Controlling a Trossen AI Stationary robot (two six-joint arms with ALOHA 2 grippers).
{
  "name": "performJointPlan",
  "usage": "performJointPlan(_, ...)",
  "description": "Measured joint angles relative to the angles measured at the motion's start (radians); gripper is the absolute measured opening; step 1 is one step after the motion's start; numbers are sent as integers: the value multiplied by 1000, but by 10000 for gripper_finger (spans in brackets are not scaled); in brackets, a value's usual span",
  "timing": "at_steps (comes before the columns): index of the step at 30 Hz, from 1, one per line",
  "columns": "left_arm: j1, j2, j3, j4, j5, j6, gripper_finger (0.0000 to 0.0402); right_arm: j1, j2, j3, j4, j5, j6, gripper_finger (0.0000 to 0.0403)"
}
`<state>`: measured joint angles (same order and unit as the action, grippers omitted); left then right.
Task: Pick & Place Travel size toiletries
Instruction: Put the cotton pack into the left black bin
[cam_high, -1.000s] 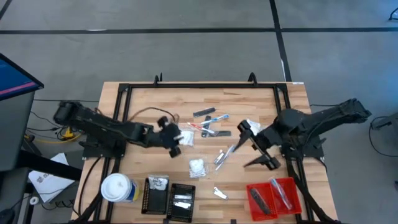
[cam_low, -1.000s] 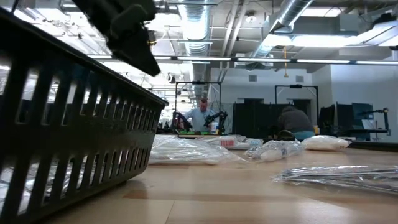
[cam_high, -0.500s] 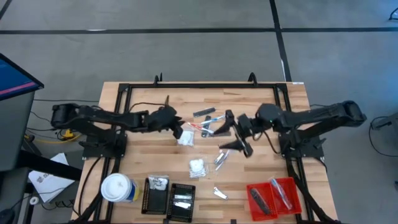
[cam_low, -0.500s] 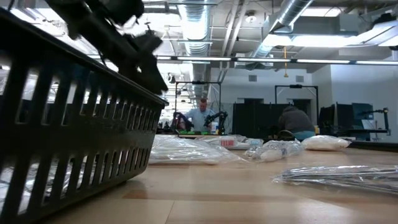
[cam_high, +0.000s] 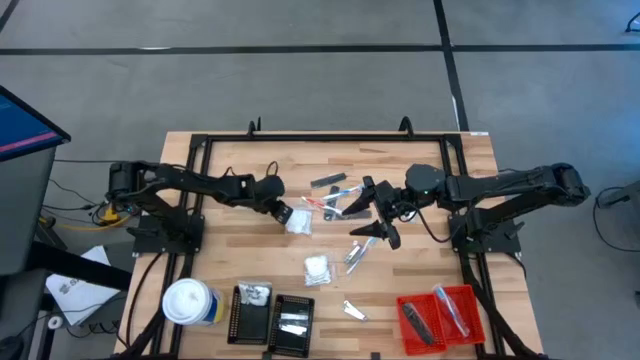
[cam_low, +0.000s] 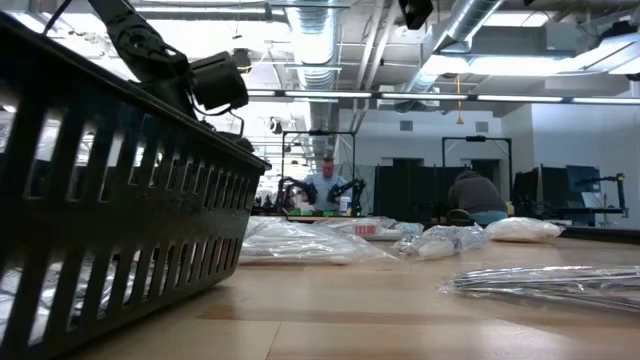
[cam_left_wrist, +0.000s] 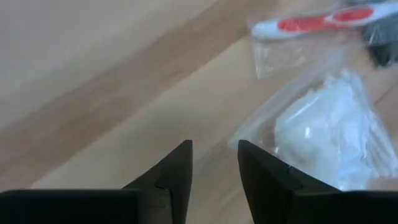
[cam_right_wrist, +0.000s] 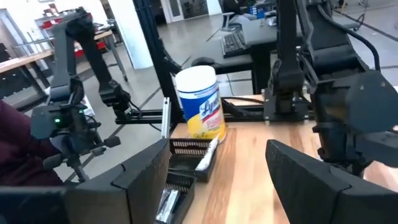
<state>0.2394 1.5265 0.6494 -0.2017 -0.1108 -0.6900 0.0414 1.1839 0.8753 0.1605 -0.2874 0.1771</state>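
The travel size toiletries (cam_high: 330, 225) lie scattered over the middle of the wooden table (cam_high: 230, 160): puffy white packets in clear wrap, thin red-and-white and blue sticks, grey bars and silvery sachets. The left gripper (cam_left_wrist: 214, 165) hangs low with its jaws parted by a narrow gap and nothing between them; one white packet (cam_left_wrist: 323, 134) lies just beyond and to one side of its fingertips, and a red-and-white stick (cam_left_wrist: 311, 23) farther ahead. The right gripper (cam_high: 381, 215) stands part open above the sticks and bars at mid-table, holding nothing. From above, two white packets show in the open, and a third sits in one of two black trays (cam_high: 272, 318). The two red trays hold one item each, too small to tell apart. A white-topped canister (cam_right_wrist: 200, 102) stands beside the black trays.
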Motion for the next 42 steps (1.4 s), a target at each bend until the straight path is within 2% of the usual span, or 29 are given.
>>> performJointPlan(5,-4,-2,-14,9,37,-26,142,17,0,0,4,0,0,260)
performJointPlan(9,-1,-2,-39,93,55,-20,162,16,0,0,4,0,-1,260)
performJointPlan(17,2,-2,-46,153,92,2,193,9,0,0,4,1,-1,260)
performJointPlan(24,-16,-3,-46,235,167,9,192,9,0,0,4,1,-4,260)
performJointPlan(30,-19,-3,-47,253,170,11,192,9,0,0,4,1,-4,260)
performJointPlan(36,-1,-3,-104,258,194,-22,192,9,0,0,4,1,-4,260)
performJointPlan(42,37,-3,-152,398,228,-27,193,8,0,0,4,1,-27,260)
